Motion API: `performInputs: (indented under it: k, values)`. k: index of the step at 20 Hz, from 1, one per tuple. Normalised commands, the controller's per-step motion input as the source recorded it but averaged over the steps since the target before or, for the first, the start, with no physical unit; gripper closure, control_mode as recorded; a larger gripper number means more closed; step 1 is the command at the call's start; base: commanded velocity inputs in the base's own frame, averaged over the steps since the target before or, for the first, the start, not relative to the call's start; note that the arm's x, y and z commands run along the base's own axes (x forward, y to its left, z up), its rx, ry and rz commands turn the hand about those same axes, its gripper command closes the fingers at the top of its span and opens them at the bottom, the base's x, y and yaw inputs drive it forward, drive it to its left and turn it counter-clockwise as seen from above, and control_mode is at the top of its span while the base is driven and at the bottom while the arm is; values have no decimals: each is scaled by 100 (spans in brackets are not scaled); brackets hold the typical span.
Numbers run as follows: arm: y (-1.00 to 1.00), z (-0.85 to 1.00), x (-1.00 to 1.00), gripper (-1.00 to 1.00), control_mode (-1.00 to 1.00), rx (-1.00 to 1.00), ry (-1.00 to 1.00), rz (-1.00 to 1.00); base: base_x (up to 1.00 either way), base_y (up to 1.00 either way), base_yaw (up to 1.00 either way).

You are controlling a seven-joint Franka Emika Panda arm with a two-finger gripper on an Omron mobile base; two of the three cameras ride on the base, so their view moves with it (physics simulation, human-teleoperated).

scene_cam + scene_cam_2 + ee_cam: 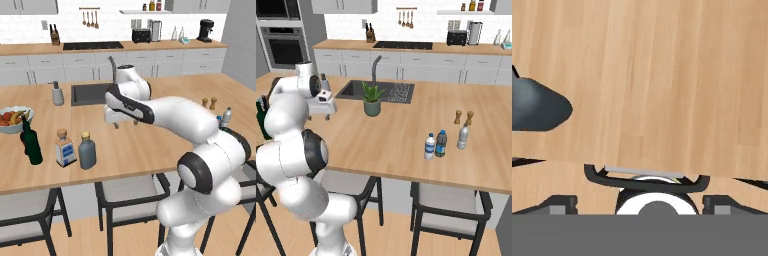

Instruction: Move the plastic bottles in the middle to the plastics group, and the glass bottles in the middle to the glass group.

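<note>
The square clear glass bottle (65, 148) with a tan stopper and the taller grey-blue glass bottle (87, 151) stand side by side near the counter's front left. The dark green wine bottle (31, 142) of the glass group is just left of them. The small white plastic bottle (429, 147) with a blue band stands beside the plastics group, a blue bottle (441, 144) and a pale clear bottle (463, 137). My gripper (126, 123) (319, 116) hangs open and holds nothing over bare counter, right of the glass bottles. In the hand view its fingertips (559, 202) stand wide apart over wood.
A fruit bowl (12, 120) and a grey soap dispenser (58, 93) stand at the left. The sink (376, 91) lies behind a potted plant (372, 100). Two brown shakers (463, 117) stand behind the plastics. A dark grey shape (537, 107) lies left in the hand view.
</note>
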Motion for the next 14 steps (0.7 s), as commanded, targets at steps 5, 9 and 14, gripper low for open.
performInputs:
  k: [5,9,14]
  values:
    - [-84,0,-87,-100,-100,0,-26,0,0,0,0]
    - [-85,0,-85,-100,-100,0,-5,-2,0,0,0]
    - [-86,2,-87,-100,-100,0,-6,-2,0,0,0]
